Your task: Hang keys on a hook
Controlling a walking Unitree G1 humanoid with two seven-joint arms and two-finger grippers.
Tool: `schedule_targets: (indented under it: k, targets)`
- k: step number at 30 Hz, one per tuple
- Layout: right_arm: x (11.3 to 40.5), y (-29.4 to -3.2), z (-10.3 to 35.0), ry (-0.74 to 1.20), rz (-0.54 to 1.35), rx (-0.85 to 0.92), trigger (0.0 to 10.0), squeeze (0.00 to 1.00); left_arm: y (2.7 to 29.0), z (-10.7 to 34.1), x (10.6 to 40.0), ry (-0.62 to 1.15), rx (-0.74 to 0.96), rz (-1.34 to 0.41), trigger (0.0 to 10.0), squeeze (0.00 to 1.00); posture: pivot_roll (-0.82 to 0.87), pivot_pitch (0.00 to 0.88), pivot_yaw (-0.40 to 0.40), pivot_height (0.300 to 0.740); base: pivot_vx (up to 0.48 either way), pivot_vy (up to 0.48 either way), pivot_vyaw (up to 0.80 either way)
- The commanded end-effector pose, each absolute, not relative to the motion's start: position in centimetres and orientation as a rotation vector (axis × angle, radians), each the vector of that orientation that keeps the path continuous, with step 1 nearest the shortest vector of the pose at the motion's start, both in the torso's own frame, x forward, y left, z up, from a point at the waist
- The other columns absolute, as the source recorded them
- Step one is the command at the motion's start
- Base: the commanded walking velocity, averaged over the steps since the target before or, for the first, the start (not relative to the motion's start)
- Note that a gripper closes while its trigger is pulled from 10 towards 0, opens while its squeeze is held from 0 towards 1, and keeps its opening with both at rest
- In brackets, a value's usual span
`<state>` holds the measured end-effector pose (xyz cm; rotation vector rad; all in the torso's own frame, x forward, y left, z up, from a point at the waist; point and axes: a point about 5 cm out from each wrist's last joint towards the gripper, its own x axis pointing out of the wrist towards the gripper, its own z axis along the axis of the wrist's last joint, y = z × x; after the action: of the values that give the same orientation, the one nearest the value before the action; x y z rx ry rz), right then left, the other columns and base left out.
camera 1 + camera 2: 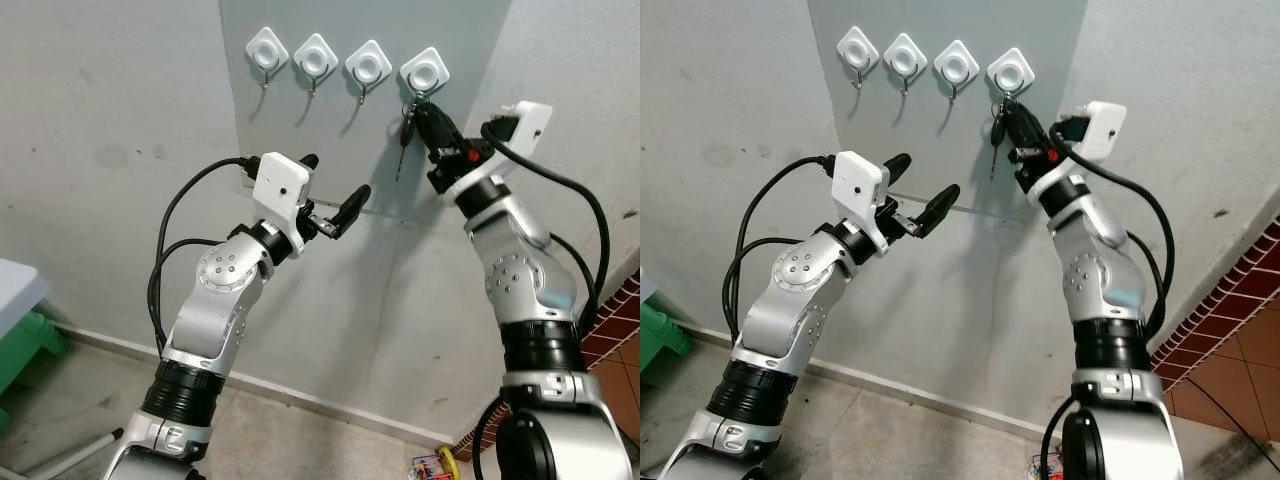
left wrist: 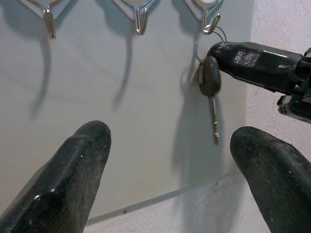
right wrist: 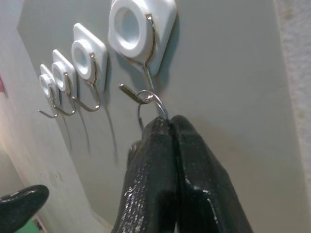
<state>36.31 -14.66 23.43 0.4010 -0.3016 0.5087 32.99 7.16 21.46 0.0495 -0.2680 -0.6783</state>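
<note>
Four white hooks run along the top of a grey wall panel (image 1: 300, 120). At the rightmost hook (image 1: 424, 72) my right gripper (image 1: 420, 108) is raised and shut on the key ring (image 3: 148, 99), right under the hook's metal tip. The ring touches that tip and looks looped over it. A dark-headed key (image 1: 406, 128) hangs down from the ring, its blade pointing at the floor; it is also clear in the left wrist view (image 2: 210, 77). My left gripper (image 1: 335, 185) is open and holds nothing, lower down and to the left of the key.
The other three hooks (image 1: 316, 55) are bare. A green stool (image 1: 25, 350) under a white surface (image 1: 15, 285) stands at the lower left. A red brick-patterned wall (image 1: 620, 320) is at the right. Small colourful objects (image 1: 435, 465) lie on the floor by the wall.
</note>
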Motion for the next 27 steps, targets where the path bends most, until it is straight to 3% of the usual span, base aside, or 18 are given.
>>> schedule_targets:
  k: [1, 6, 7, 8, 9, 10, 19, 27]
  targets:
    - [36.2, -14.9, 22.9, -0.269, 0.492, 0.400, 10.0, 0.00, 7.2, 22.2, 32.9, -0.292, 0.056, -0.672, 10.0, 0.00, -0.01, 0.000, -0.020, 0.740, 0.000, 0.000, 0.00]
    - [35.9, -14.8, 22.4, -0.253, 0.496, 0.413, 10.0, 0.00, 7.2, 22.1, 32.9, -0.292, 0.056, -0.671, 10.0, 0.00, -0.01, 0.000, -0.019, 0.740, 0.000, 0.000, 0.00]
    - [35.9, -14.8, 22.4, -0.253, 0.496, 0.413, 10.0, 0.47, 7.2, 22.1, 32.9, -0.292, 0.056, -0.671, 10.0, 0.00, -0.01, 0.000, -0.019, 0.740, 0.000, 0.000, 0.00]
    - [35.9, -14.8, 22.4, -0.253, 0.496, 0.413, 10.0, 0.47, 7.2, 22.1, 32.9, -0.292, 0.056, -0.671, 10.0, 0.00, -0.01, 0.000, -0.019, 0.740, 0.000, 0.000, 0.00]
    - [35.8, -14.8, 22.3, -0.251, 0.494, 0.417, 10.0, 0.82, 7.2, 22.1, 32.9, -0.292, 0.056, -0.670, 10.0, 0.00, -0.01, 0.000, -0.019, 0.740, 0.000, 0.000, 0.00]
    - [35.7, -14.8, 22.4, -0.256, 0.502, 0.427, 10.0, 1.00, 7.2, 22.1, 32.9, -0.293, 0.057, -0.666, 10.0, 0.00, -0.01, 0.000, -0.018, 0.740, 0.000, 0.000, 0.00]
    - [34.8, -15.3, 23.3, -0.436, 0.444, 0.346, 10.0, 1.00, 7.6, 21.9, 33.0, -0.289, 0.043, -0.615, 10.0, 0.00, -0.01, 0.000, -0.016, 0.740, 0.000, 0.000, 0.00]
    - [34.1, -15.3, 21.3, -0.413, 0.390, 0.231, 10.0, 1.00, 8.5, 20.4, 33.2, -0.254, 0.019, -0.515, 10.0, 0.00, -0.01, 0.000, -0.007, 0.740, 0.000, 0.000, 0.00]
